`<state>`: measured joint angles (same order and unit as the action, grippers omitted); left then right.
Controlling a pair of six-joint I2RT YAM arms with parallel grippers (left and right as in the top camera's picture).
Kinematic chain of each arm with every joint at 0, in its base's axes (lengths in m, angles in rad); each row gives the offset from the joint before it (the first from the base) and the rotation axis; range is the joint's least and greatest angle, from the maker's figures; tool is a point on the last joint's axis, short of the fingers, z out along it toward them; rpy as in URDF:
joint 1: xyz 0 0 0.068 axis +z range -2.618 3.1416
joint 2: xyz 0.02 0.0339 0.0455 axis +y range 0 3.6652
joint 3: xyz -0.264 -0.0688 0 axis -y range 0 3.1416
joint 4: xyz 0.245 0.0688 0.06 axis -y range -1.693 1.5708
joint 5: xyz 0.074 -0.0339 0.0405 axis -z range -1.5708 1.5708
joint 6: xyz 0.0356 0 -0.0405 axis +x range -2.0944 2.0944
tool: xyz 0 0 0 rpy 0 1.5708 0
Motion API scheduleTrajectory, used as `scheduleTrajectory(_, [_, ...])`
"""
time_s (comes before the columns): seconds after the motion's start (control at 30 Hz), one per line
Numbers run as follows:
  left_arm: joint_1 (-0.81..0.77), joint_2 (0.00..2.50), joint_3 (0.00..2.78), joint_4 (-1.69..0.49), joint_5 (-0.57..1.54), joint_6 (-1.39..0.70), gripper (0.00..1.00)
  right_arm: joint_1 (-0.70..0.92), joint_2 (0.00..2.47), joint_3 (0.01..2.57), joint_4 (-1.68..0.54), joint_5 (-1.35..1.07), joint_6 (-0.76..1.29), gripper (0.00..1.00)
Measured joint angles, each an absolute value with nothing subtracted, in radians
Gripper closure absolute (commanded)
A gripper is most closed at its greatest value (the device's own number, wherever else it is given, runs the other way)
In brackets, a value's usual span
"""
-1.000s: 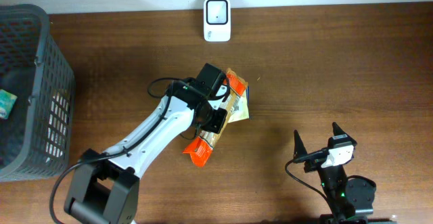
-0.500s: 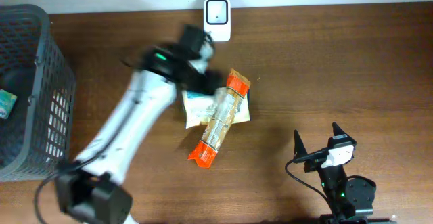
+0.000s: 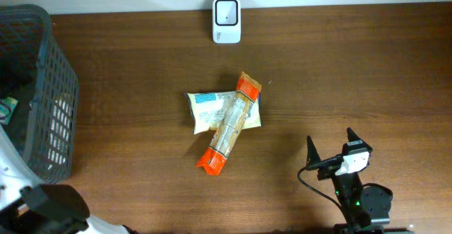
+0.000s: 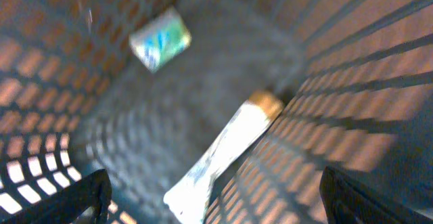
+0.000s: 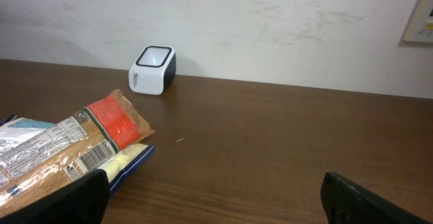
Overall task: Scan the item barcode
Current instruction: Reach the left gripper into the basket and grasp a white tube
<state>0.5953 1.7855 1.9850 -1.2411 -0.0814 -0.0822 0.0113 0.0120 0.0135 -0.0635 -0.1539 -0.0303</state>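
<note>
The left gripper (image 4: pixel 215 195) is hovering over the basket (image 4: pixel 379 68), jaws spread, empty; the right gripper (image 3: pixel 329 138) is standing open, well apart from the basket. The long packet (image 4: pixel 223 153) is lying on the basket floor: likely light, crinkly, slippery film, best pinched mid-length.

Orange-ended packet (image 3: pixel 229 124); blurred pouch (image 4: pixel 160 38), perhaps green.
</note>
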Motion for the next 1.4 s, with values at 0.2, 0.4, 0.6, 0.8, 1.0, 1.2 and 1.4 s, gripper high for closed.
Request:
scheduleTrajectory(0.2, [0.665, 1.837, 1.801, -1.193, -0.063, -0.049, 0.13, 0.011, 0.012, 0.014, -0.064, -0.154, -0.030, 0.01])
scheduleTrajectory(0.4, [0.666, 1.858, 1.623, -1.092, -0.063, -0.045, 0.16, 0.011, 0.012, 0.014, -0.064, -0.154, -0.029, 0.01])
scheduleTrajectory(0.6, [0.667, 1.860, 1.472, -0.948, -0.026, 0.020, 0.22, 0.011, 0.012, 0.014, -0.064, -0.154, -0.030, 0.01])
scheduleTrajectory(0.8, [0.667, 1.889, 1.399, -0.870, 0.084, 0.176, 0.44, 0.011, 0.012, 0.014, -0.064, -0.154, -0.030, 0.01])
scheduleTrajectory(1.0, [0.664, 1.958, 1.388, -0.866, 0.132, 0.223, 0.81, 0.011, 0.012, 0.014, -0.064, -0.154, -0.030, 0.01])
scheduleTrajectory(1.2, [0.664, 1.977, 1.406, -0.866, 0.144, 0.243, 1.00, 0.011, 0.012, 0.014, -0.064, -0.154, -0.030, 0.01])
scheduleTrajectory(1.4, [0.663, 1.986, 1.535, -1.008, 0.143, 0.235, 1.00, 0.011, 0.012, 0.014, -0.064, -0.154, -0.029, 0.01])
